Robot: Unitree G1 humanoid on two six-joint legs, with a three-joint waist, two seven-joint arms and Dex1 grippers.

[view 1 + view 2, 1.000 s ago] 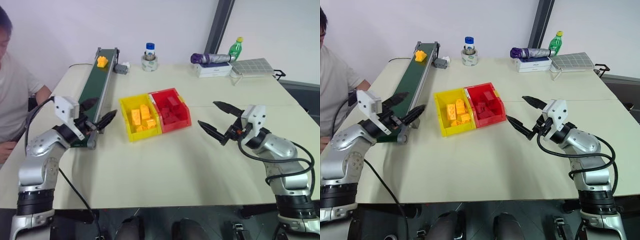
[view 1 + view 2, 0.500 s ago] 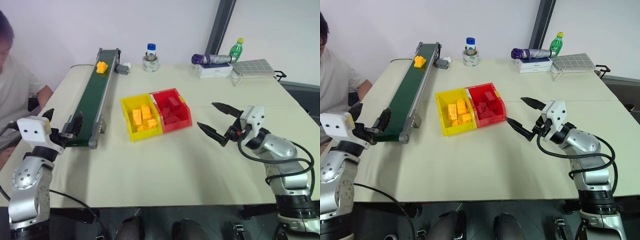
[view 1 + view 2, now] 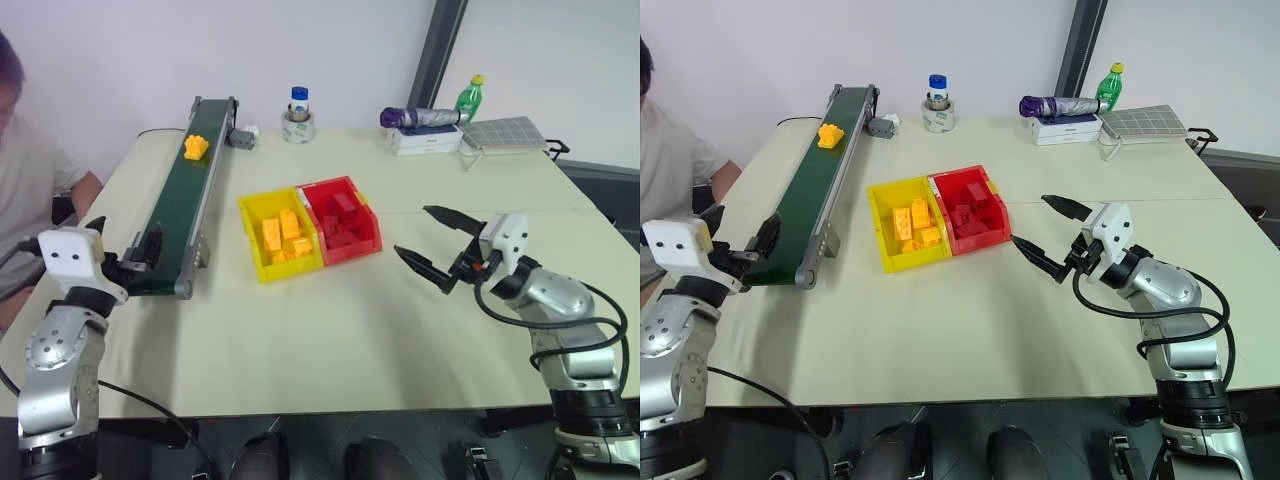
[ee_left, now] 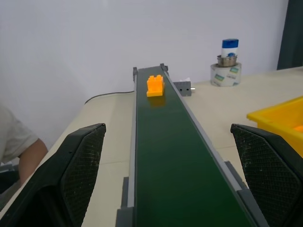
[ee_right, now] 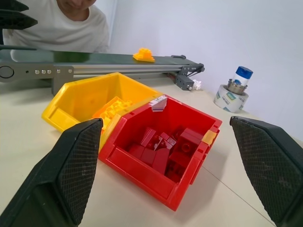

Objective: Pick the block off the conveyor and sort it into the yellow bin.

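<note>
A small yellow-orange block (image 3: 195, 147) rides on the far part of the dark green conveyor (image 3: 180, 205), which runs along the table's left side. Mid-table stands the yellow bin (image 3: 290, 270), holding several yellow bricks. At the belt's near end my left gripper (image 3: 126, 240) is open, one finger (image 4: 80, 165) on each side of the belt, pointing along it at the block (image 4: 155, 85) far ahead. To the right of the bins my right gripper (image 3: 413, 230) hangs open and empty above the table, facing them.
A red bin (image 3: 345, 222) of dark red blocks is joined to the yellow bin's right side. A person (image 3: 25, 190) sits at the table's left edge. At the back stand a jar on a tape roll (image 3: 299, 115), a purple umbrella (image 3: 418, 117) and a green bottle (image 3: 470, 95).
My left arm has swung left from beside the bins to the belt's near end, still open. The block has travelled a little nearer along the belt. The right arm has kept still.
</note>
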